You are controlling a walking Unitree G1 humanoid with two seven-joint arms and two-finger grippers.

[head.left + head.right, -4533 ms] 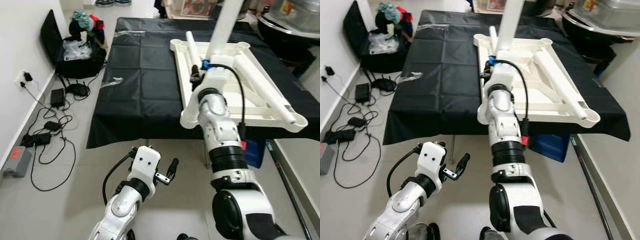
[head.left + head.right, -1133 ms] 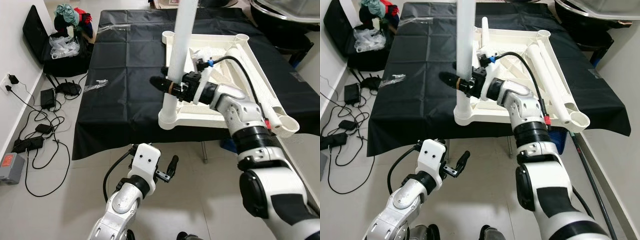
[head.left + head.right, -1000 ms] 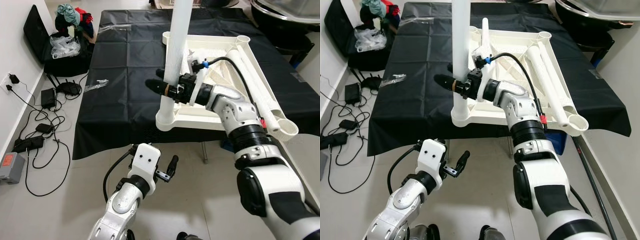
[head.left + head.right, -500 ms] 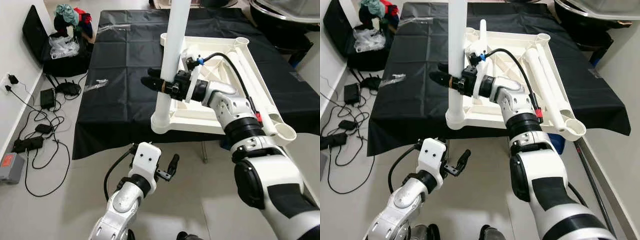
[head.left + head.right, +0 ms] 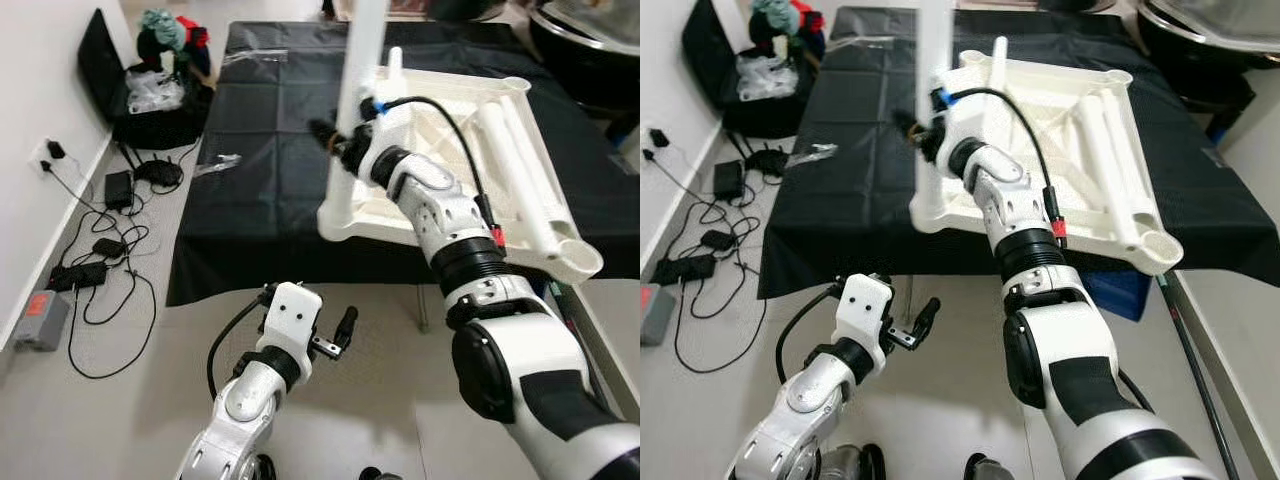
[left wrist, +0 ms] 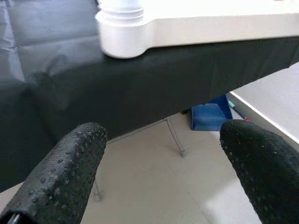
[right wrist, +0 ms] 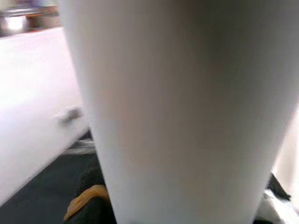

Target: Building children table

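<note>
While cables (image 5: pixel 95 250) are trailing over the floor (image 5: pixel 120 400), the right gripper (image 5: pixel 335 140) is pinching an upright leg (image 5: pixel 360 60) on the black-draped desk (image 5: pixel 270 150); the left gripper (image 6: pixel 163 154) is hanging spread.

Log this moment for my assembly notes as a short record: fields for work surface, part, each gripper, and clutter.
surface: black-clothed table
part: white plastic upside-down tabletop, overhanging the near edge
leg: white plastic tube upright in the near left corner socket
right gripper: fingers around the upright tube
left gripper: in front of the table's near edge, fingers open
clutter: cables and adapters on the floor by the wall
</note>
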